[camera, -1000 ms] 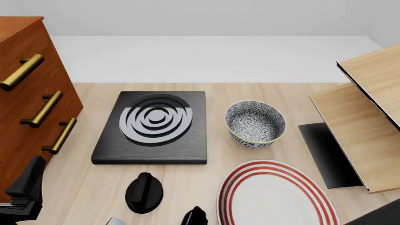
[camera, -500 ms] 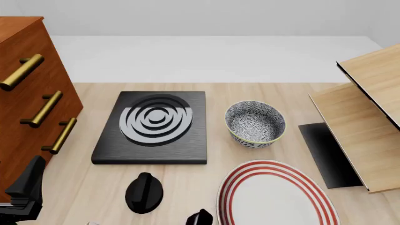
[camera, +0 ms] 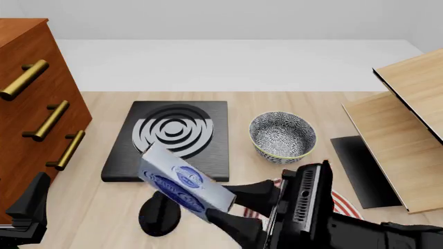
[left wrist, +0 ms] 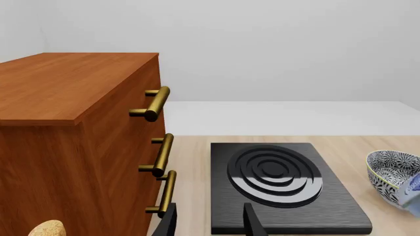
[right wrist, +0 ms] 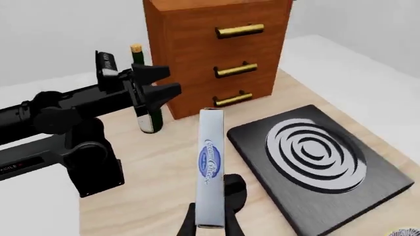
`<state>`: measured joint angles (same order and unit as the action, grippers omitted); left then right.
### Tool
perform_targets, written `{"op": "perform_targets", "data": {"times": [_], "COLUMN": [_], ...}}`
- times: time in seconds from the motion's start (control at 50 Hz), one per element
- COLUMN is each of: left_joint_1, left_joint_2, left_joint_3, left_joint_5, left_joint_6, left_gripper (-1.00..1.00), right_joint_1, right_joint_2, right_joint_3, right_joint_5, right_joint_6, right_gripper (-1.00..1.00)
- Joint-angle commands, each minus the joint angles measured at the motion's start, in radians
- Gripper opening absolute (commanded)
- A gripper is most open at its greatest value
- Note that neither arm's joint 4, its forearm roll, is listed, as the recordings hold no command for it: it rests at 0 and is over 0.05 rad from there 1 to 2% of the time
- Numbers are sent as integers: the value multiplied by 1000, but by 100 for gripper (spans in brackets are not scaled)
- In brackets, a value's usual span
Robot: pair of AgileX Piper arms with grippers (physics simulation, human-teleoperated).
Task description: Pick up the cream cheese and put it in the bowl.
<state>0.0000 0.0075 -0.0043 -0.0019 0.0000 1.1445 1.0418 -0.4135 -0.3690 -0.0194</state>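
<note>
We log both arms as matte black throughout. The right gripper [camera: 232, 207] has two tapered black fingers on a flat black body with a ribbed grey strip along its edge. The left arm [right wrist: 59, 113] shows rounded cylindrical links, a chunky dark base joint, faint grey lettering on one link, and a ribbed block behind the left gripper [right wrist: 161, 83].

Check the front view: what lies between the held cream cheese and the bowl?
In the front view, the cream cheese, held in the right end effector, is separated from the bowl by the black stove plate's corner and bare tabletop.
</note>
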Motion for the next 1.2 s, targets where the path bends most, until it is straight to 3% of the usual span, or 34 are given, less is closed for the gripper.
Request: {"op": "perform_targets", "data": {"times": [0.02, 0.1, 0.24, 0.28, 0.3, 0.36, 0.5, 0.66, 0.72, 0.76, 0.96, 1.2], "left_joint_1": [0, 0, 0, 0, 0, 0, 0, 0, 0, 0, 0, 0], "left_joint_2": [0, 0, 0, 0, 0, 0, 0, 0, 0, 0, 0, 0], "left_joint_3": [0, 0, 0, 0, 0, 0, 0, 0, 0, 0, 0, 0], "left_joint_5": [0, 0, 0, 0, 0, 0, 0, 0, 0, 0, 0, 0], "left_joint_6": [0, 0, 0, 0, 0, 0, 0, 0, 0, 0, 0, 0], "left_gripper": [100, 100, 100, 100, 100, 100, 100, 100, 100, 100, 100, 100], "right_joint_1": [-230, -340, -481, -496, -547, -583, -714, -811, -835, -835, -914, -942], "right_joint_2": [-253, -269, -241, -228, -197, -157, 3, 55, 69, 106, 209, 279], "right_joint_3": [-18, -54, -111, -115, -122, -146, -202, -254, -269, -278, -268, -224], "right_joint_5": [216, 300, 392, 395, 400, 416, 413, 455, 475, 489, 462, 402], "right_joint_6": [-71, -129, -176, -182, -221, -221, -284, -323, -309, -263, -286, -269], "right_gripper": [-100, -100, -100, -100, -100, -100, -100, -100, -100, -100, -100, -100]}}
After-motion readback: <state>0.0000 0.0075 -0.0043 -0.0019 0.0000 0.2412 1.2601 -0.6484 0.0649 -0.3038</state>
